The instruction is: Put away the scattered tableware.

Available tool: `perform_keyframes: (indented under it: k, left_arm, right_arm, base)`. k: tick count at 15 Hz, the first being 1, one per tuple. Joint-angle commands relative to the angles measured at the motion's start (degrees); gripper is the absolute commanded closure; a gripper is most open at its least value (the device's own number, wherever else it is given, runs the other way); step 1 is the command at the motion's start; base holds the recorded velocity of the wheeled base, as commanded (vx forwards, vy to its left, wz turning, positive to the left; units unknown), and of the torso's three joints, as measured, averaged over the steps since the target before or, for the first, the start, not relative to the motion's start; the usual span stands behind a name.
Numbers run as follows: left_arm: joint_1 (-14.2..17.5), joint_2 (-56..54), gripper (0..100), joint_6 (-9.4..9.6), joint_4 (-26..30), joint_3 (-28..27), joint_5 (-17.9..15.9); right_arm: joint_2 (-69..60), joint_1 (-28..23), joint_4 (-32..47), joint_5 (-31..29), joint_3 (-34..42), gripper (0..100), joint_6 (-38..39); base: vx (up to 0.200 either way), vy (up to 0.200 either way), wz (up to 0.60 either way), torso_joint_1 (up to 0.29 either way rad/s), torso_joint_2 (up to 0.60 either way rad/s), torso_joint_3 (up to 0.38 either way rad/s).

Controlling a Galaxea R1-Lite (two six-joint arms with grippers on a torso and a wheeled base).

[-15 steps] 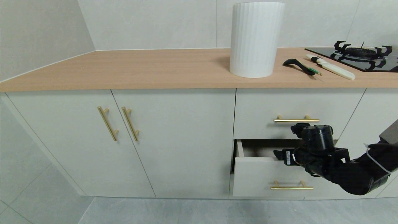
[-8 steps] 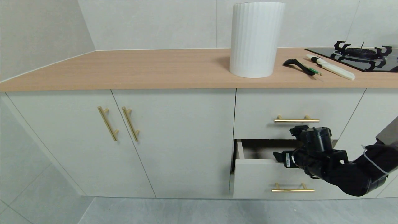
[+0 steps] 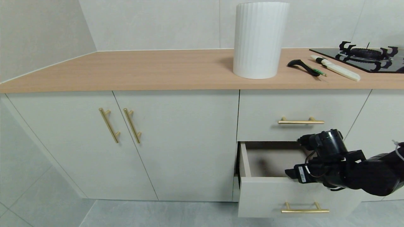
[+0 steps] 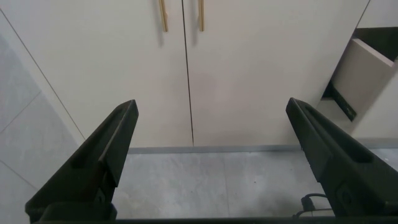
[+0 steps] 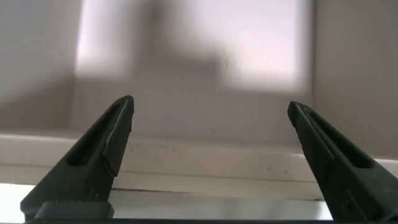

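1. Right gripper (image 5: 210, 106): fingers wide apart, holding nothing, at the open lower pale drawer (image 3: 268, 195).
2. Left gripper (image 4: 211, 106): wide apart, holding nothing, facing pale cabinet doors (image 4: 249, 62).
3. Black curved utensil (image 3: 303, 66) and white knife (image 3: 336, 68): lying on the wooden countertop (image 3: 142, 69), beside the white ribbed cylinder (image 3: 258, 41).

White ribbed container (image 3: 258, 41) on countertop (image 3: 142, 67) (gas hob (image 3: 363, 56) far right).
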Motion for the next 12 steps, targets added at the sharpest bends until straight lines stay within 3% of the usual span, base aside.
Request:
perform_keyframes:
  k: [1, 12]
  left_arm:
    - [0.0, 0.1, 0, 0.00, 0.0, 0.0, 0.0]
    - [0.0, 0.1, 0, 0.00, 0.0, 0.0, 0.0]
  right_arm:
    - [-4.5, 1.1, 2.8, 0.5, -0.1, 0, -1.2]
    - [-12.7, 9.7, 34.6, 0.1, 0.1, 0, -10.0]
  base:
    - [0.000, 0.000, 0.00, 0.000, 0.00, 0.000]
    - [0.000, 0.000, 0.00, 0.000, 0.00, 0.000]
